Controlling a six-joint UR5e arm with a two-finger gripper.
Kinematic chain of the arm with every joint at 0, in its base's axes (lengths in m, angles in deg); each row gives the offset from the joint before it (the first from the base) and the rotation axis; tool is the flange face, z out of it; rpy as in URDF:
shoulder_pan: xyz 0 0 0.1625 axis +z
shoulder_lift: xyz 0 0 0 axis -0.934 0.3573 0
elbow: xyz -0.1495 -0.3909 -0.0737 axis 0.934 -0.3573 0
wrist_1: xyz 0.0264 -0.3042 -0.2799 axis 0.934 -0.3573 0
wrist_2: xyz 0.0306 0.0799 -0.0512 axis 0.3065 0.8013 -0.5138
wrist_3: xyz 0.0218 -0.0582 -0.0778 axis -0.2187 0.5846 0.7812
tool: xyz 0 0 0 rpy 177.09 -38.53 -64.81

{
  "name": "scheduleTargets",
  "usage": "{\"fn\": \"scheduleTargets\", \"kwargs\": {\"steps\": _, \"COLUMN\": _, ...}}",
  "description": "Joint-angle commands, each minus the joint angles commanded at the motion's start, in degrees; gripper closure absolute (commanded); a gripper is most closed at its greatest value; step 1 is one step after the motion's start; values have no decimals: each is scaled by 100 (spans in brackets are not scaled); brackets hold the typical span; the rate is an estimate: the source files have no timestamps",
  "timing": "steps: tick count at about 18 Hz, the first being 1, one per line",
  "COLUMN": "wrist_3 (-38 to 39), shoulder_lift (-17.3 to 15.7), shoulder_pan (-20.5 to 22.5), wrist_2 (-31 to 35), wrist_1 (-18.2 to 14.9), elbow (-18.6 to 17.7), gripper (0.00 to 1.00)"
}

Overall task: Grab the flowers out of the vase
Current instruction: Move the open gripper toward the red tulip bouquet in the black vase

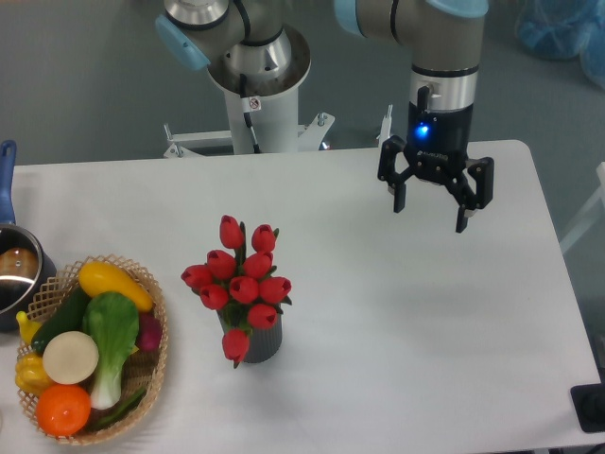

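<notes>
So the flowers [241, 279] are seen standing in the vase [259, 342], roughly in the middle of the white bench [397, 331], a bit toward the front edge. The red buds are bunched up above the vase mouth, and one bud is drooped down over the vase's front left side. Most of the vase is hidden behind the blooms; only its lower dark grey part can be made out.

The hand [430, 213] is held up over the back right part of the bench, well apart from the flowers, which sit down and to the left of it in the camera view. Its fingers [400, 194] are spread apart and pointed downward, with nothing gripped between them. A blue light is lit on the wrist just above it.

Off to the left, a wicker basket [151, 364] is parked near the flowers but not touching them. It's loaded with produce: a leafy green-and-white vegetable [112, 331], an orange [64, 409], something yellow [112, 282] and a few other bits. A pot [17, 274] with a blue handle is cut off by the left edge.
</notes>
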Motion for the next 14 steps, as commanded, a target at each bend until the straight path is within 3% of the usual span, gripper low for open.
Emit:
{"fn": "scheduleTargets", "kwargs": {"steps": 6, "wrist_3": 467, "shoulder_lift": 114, "shoulder_pan": 18, "wrist_2": -825, "wrist_1": 0, "elbow": -35, "gripper": 0}}
{"fn": "scheduleTargets", "kwargs": {"steps": 10, "wrist_3": 231, "shoulder_lift": 255, "shoulder_pan": 0, "wrist_2": -1537, "wrist_1": 18, "elbow": -88, "gripper": 0}}
{"fn": "scheduleTargets", "kwargs": {"steps": 14, "wrist_3": 274, "shoulder_lift": 281, "shoulder_pan": -9, "wrist_2": -1609, "wrist_1": 9, "elbow": -88, "gripper": 0}}
